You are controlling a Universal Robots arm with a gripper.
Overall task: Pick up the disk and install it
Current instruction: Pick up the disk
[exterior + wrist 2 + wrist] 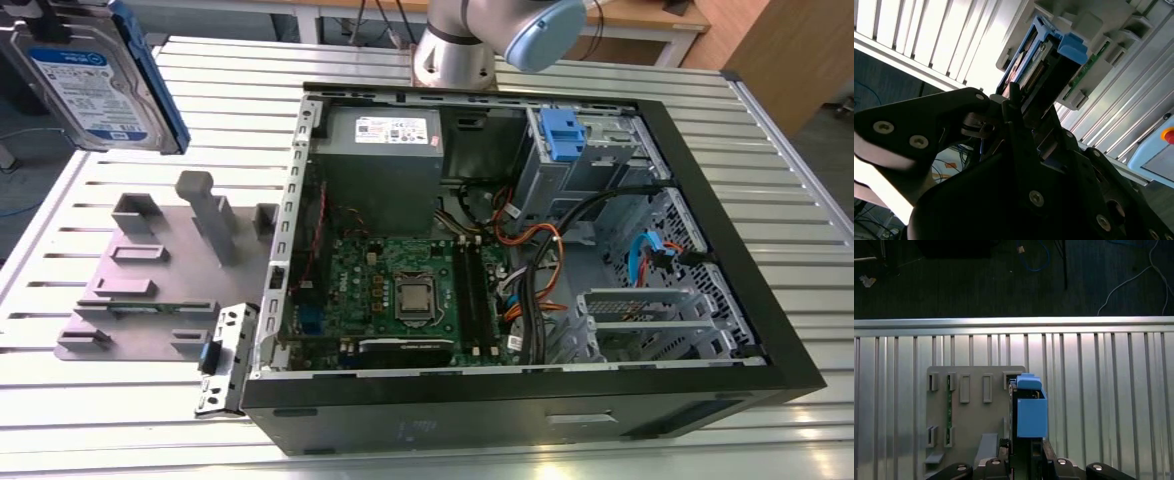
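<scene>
High over the grey fixture (147, 290), the disk (94, 75) was held, well apart from the case (747, 300). The gripper (1021, 456) was clamped tight on it.

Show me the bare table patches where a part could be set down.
The table is bare between the grey fixture plate and the exterior view's bottom edge, and between the raised disk and the computer case. Inside the case, cables crowd everything.

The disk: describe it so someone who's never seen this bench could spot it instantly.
Start at the open computer case. At the exterior view's left lies a grey plate; above it, in the top corner, hangs the disk. Unlike the grey power supply in the case, it is flat, blue-edged and carries a white-and-blue label.
</scene>
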